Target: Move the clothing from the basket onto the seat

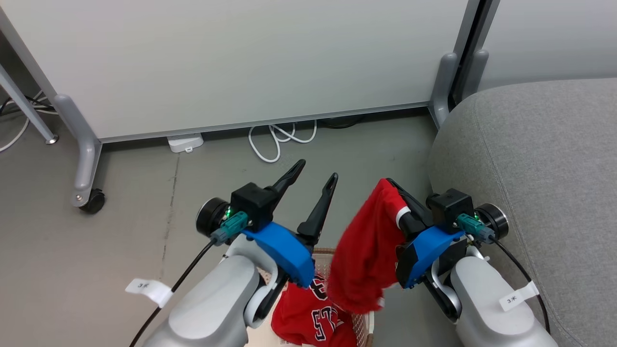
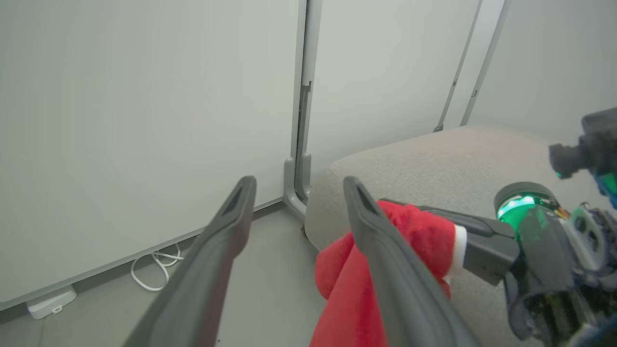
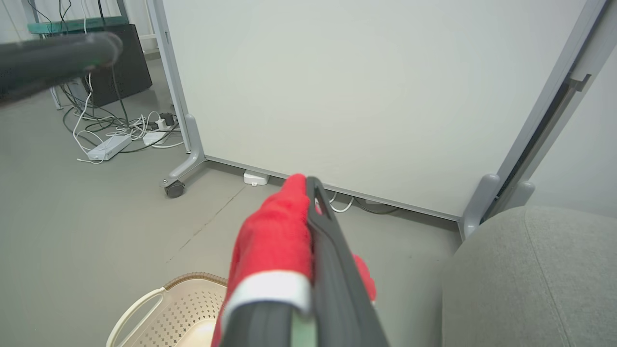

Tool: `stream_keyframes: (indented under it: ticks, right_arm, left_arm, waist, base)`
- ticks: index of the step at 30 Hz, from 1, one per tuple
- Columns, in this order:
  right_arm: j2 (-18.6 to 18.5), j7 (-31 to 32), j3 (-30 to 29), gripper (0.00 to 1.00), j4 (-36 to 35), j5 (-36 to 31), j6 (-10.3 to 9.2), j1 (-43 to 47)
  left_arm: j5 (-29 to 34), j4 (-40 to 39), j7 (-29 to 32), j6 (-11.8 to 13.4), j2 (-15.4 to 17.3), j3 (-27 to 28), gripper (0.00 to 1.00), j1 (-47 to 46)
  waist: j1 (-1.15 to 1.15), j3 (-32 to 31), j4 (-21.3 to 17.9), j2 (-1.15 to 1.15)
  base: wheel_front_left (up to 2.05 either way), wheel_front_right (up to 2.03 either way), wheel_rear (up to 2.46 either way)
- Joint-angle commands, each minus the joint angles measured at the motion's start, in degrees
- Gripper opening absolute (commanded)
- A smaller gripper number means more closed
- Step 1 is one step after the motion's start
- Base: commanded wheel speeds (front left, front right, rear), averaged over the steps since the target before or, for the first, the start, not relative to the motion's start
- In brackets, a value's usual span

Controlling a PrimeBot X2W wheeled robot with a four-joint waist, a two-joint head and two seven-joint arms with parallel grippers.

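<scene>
A plain red garment (image 1: pixel 366 250) with white trim hangs from my right gripper (image 1: pixel 391 185), which is shut on it, above the basket and just left of the seat (image 1: pixel 540 183). The right wrist view shows the red cloth (image 3: pixel 274 236) wrapped over the shut fingers. My left gripper (image 1: pixel 315 171) stands open and empty to the left of the cloth; in the left wrist view its fingers (image 2: pixel 385 260) spread wide before the hanging garment (image 2: pixel 347 294). A red jersey (image 1: pixel 308 318) with black-and-white numbers lies in the cream basket (image 1: pixel 359 323) below. The basket's brown rim (image 3: pixel 193 279) shows at the bottom of the right wrist view.
A white partition panel on grey wheeled legs (image 1: pixel 87 159) stands behind. A coiled white cable (image 1: pixel 279 137) and a white power block (image 1: pixel 185 142) lie on the grey floor beneath it. More cables and a power strip (image 3: pixel 108 147) lie farther left.
</scene>
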Motion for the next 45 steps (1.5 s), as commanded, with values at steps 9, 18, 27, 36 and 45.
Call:
stream_keyframes:
  ticks: [9, 18, 27, 36, 45]
  right_arm:
    - [-1.02, 0.38, -0.21, 0.0, -3.49, 0.52, 0.03, 2.07]
    - [-1.7, 1.73, -0.91, 0.0, -7.18, 0.63, 0.03, 4.55]
    - [-1.34, 3.04, -1.96, 0.0, -10.15, 0.26, 0.03, 6.47]
    - [-0.7, 3.53, -2.29, 0.0, -11.83, 0.46, 0.03, 7.29]
    - [-0.3, 3.87, -1.52, 0.0, -13.14, 0.22, 0.03, 6.41]
  left_arm:
    - [4.68, -7.43, -1.94, -0.42, 2.59, 8.16, 1.0, 10.86]
    - [13.38, -14.31, -1.99, -2.72, 2.91, 17.9, 1.0, 21.58]
    - [18.15, -15.91, -1.99, -4.23, 1.52, 24.01, 1.0, 25.68]
    - [19.64, -14.84, -1.99, -4.7, 0.77, 25.72, 1.0, 26.41]
    - [19.44, -14.07, -1.99, -4.74, 1.52, 26.3, 1.0, 26.31]
  waist:
    - [0.0, -0.08, -0.52, 0.0]
    - [0.0, -0.23, -0.79, 0.0]
    - [0.0, 0.23, -1.39, 0.0]
    - [0.0, 0.95, -3.79, 0.0]
    - [0.0, 2.02, -9.39, 0.0]
  base:
    - [0.0, 0.0, 0.0]
    - [0.0, 0.0, 0.0]
    - [0.0, 0.0, 0.0]
    - [0.0, 0.0, 0.0]
    - [0.0, 0.0, 0.0]
